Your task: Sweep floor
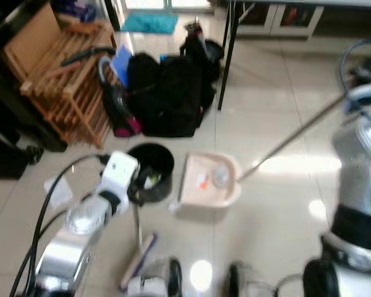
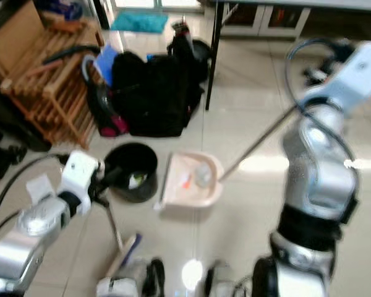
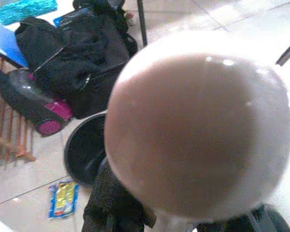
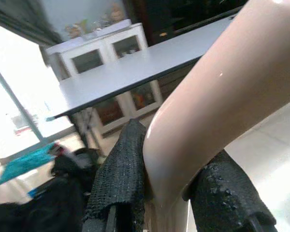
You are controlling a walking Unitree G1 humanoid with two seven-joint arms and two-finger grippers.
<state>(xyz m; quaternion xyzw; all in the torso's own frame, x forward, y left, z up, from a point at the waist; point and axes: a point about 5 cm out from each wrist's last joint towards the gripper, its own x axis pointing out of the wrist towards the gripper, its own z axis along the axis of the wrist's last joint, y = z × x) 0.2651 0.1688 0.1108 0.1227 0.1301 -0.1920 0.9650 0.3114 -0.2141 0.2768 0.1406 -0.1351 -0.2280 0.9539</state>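
The pink dustpan is held up off the tiles with its mouth turned toward the robot's left, and everything else is best placed from it. Its long handle runs up and away to the robot's right, where the right gripper has both black fingers clamped around the beige grip, which I take to be how the pan is kept steady and off the floor. Bits of debris already lie in the pan's tray. Just left of the pan stands a black bin, and the left gripper sits over that bin's near rim, closed on the rounded top of the broom handle; the broom head rests on the floor nearer the robot than the pan. Beyond the pan a heap of black bags and a wooden rack crowd the far left, with a table leg beside them. To the pan's right the floor looks open, so that side seems to give the easiest room for moving.
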